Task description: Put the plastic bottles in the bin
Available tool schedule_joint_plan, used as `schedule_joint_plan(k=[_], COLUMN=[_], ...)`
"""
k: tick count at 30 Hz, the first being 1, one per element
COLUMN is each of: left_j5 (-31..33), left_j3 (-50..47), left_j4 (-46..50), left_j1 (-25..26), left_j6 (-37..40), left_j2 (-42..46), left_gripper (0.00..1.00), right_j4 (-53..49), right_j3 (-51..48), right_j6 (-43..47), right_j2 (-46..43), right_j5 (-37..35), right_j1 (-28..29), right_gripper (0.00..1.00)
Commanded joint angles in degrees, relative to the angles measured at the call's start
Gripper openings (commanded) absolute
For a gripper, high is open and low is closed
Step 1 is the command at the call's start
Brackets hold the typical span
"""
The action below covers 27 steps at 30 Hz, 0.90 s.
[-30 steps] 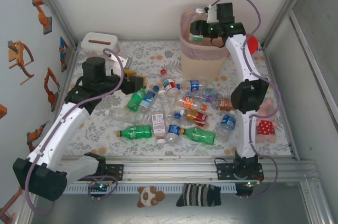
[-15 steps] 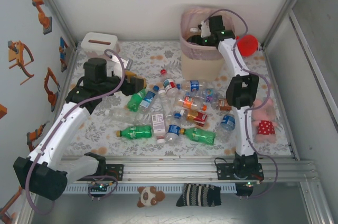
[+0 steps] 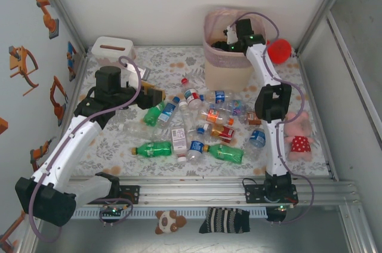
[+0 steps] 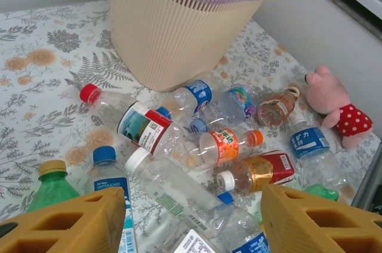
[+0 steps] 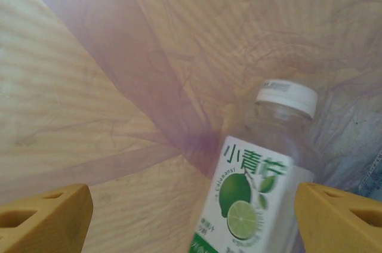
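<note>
right claw (image 5: 191,216): spread wide inside the bin (image 3: 227,73), touching nothing | lime bottle (image 5: 256,187): white cap, loose against the bag (image 5: 149,56), between the fingers | left claw (image 4: 194,220): spread apart, empty, above the plastic bottles (image 4: 197,145) scattered on the table (image 4: 42,68)

light: bright, even, from overhead | shadows: soft, short, under the plastic bottles (image 3: 154,148) on the table (image 3: 161,62) | glare: small highlights on clear plastic | top external: sharp, slight bend at edges | left wrist: crisp | right wrist: warm, hazy — light glows through the bin (image 5: 89,116) wall, lime-label bottle (image 5: 256,193) soft
</note>
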<state>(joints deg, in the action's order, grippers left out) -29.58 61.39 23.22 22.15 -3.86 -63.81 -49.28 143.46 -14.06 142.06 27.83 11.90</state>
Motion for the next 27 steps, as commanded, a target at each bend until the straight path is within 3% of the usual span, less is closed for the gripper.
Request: schedule_joint_plan(k=[1, 15, 20, 27], left_j5=[-0.7, 2.5, 8.6, 17.5], left_j3=[-0.7, -1.2, -1.2, -4.1], left_j4=[1.0, 3.1, 5.6, 8.0], left_j1=[0.3, 0.4, 0.4, 0.3], left_j6=[-0.5, -6.3, -13.3, -27.2], left_j2=[1.7, 3.0, 2.3, 3.4], left_gripper=[0.61, 0.61, 0.62, 0.72], right_j4=[-0.8, -1.0, -1.3, -1.4], right_j3=[2.6, 4.0, 4.0, 1.8], right_j6=[0.2, 0.1, 0.4, 0.8], right_j2=[-1.5, -11.0, -15.2, -22.2], right_j5=[0.0, -2.1, -3.4, -4.4], right_j1=[-0.4, -0.4, -0.4, -0.4], right_gripper=[0.86, 0.85, 0.85, 0.85])
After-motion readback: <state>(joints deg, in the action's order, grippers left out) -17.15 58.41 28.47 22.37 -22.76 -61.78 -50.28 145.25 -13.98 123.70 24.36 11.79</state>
